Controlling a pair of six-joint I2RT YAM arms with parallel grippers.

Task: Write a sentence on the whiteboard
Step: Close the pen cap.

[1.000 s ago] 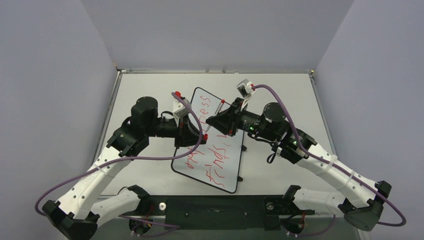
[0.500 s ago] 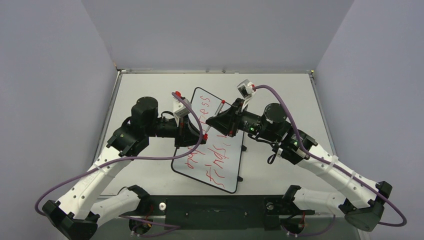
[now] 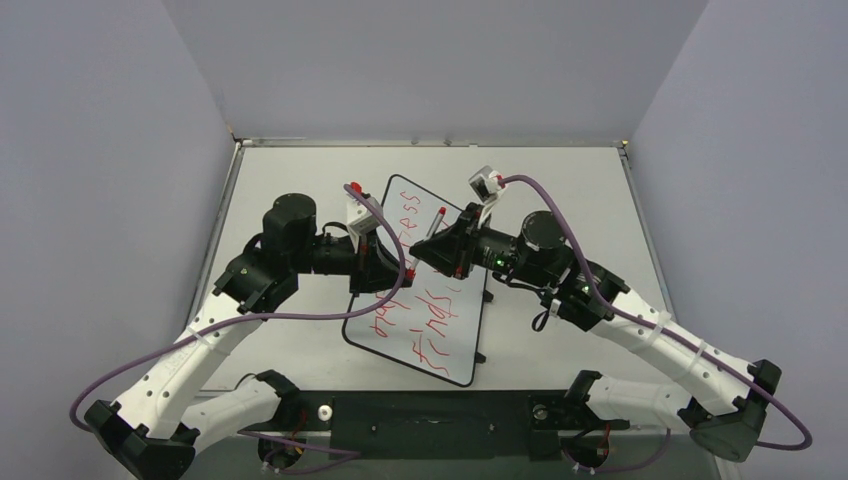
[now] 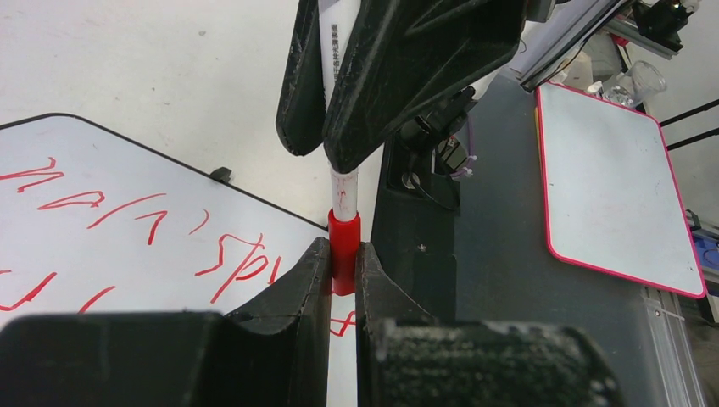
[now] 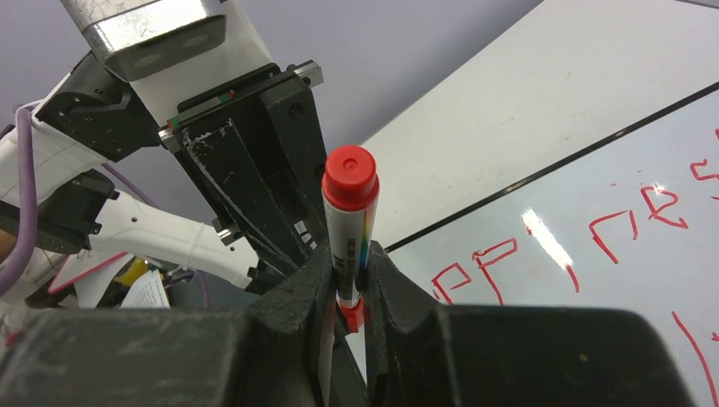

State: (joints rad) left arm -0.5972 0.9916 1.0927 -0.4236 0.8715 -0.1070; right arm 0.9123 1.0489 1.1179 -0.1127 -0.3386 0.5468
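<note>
The whiteboard (image 3: pixel 447 352) lies tilted at the table's middle, with the red sentence (image 3: pixel 432 312) in two rough lines. It also shows in the left wrist view (image 4: pixel 102 229) and the right wrist view (image 5: pixel 610 195). A white marker (image 3: pixel 434 226) with red ends stands between the grippers above the board. My right gripper (image 3: pixel 428 246) is shut on the marker's barrel (image 5: pixel 348 229). My left gripper (image 3: pixel 398 268) is shut on the red cap (image 4: pixel 343 246) at the marker's lower end. The grippers face each other, nearly touching.
Two small black clips (image 3: pixel 480 357) sit on the board's right edge. A black base plate (image 3: pixel 430 425) runs along the near table edge. A second small board with a pink rim (image 4: pixel 610 178) lies off the table.
My right gripper has moved a little left and down toward my left gripper, taking the marker along. The left arm and the whiteboard have not moved.
</note>
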